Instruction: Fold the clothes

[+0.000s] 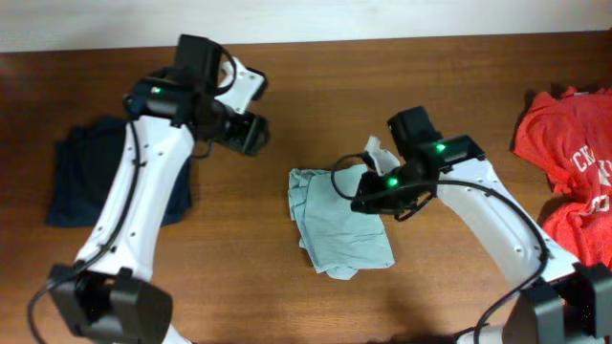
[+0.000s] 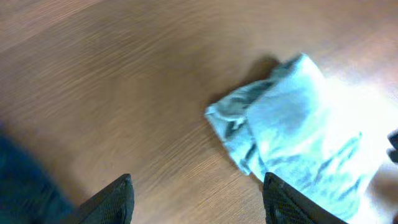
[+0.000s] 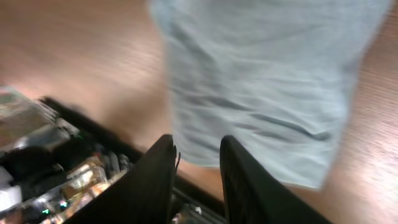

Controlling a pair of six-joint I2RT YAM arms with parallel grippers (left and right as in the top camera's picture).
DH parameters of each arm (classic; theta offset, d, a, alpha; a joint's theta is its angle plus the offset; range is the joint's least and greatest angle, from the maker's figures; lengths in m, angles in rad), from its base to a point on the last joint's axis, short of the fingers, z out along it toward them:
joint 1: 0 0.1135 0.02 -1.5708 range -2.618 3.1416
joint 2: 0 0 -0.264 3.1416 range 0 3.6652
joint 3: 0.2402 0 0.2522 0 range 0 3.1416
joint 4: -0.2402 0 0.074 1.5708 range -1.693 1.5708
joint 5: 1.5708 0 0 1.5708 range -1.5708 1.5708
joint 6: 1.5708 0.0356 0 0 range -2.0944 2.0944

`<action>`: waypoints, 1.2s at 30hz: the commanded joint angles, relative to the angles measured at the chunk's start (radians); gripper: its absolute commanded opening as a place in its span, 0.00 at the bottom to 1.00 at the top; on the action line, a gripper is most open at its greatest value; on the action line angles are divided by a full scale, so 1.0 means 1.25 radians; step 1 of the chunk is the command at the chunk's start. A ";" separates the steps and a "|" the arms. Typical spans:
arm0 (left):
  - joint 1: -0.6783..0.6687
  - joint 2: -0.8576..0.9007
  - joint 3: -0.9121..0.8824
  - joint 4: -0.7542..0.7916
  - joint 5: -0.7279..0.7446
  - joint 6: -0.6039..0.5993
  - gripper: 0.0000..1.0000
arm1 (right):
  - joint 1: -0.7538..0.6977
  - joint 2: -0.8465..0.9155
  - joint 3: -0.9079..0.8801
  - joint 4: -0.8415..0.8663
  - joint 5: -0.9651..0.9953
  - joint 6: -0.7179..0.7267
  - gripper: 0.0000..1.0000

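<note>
place: robot lab setup | cues: wooden table [image 1: 402,76], two white arms [image 1: 143,191], scattered clothes [image 1: 339,225]

Red T-shirt [image 1: 572,162] clipped by right edge, print partly cut off. Left arm [image 1: 143,182] hides part of navy garment [image 1: 76,177]. Light-blue garment [image 3: 261,81] blurred in right wrist view, possibly creased.

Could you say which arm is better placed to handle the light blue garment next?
Likely right. The right gripper sits over the light blue garment, cloth well below its fingers; the left gripper hangs open over bare table, apart from it.
</note>
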 commanded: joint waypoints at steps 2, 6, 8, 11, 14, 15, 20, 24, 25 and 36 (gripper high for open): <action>-0.051 0.121 0.006 0.006 0.120 0.155 0.65 | 0.021 0.030 -0.018 -0.017 0.116 -0.043 0.28; -0.091 0.217 0.006 0.005 0.142 0.199 0.61 | 0.020 0.044 -0.027 -0.032 0.150 0.009 0.28; -0.105 0.256 0.006 0.007 0.142 0.201 0.61 | 0.020 0.050 -0.027 -0.042 0.166 0.029 0.27; -0.119 0.315 0.006 0.015 0.139 0.207 0.61 | 0.020 0.067 -0.028 -0.060 0.174 0.030 0.27; -0.122 0.352 0.006 0.034 0.142 0.207 0.62 | 0.020 0.091 -0.035 -0.064 0.175 0.029 0.27; -0.123 0.361 0.006 0.042 0.141 0.207 0.62 | 0.020 0.098 -0.038 -0.063 0.175 0.029 0.27; -0.123 0.370 0.007 0.091 0.157 0.207 0.61 | 0.020 0.121 -0.066 -0.052 0.175 0.029 0.26; -0.125 0.370 0.008 0.120 0.227 0.208 0.62 | 0.020 0.138 -0.101 -0.033 0.185 0.031 0.23; -0.125 0.370 0.008 0.122 0.236 0.208 0.61 | 0.020 0.143 -0.107 -0.034 0.212 0.045 0.22; -0.124 0.370 0.008 0.106 0.253 0.222 0.61 | 0.020 0.146 -0.116 0.031 0.374 0.113 0.22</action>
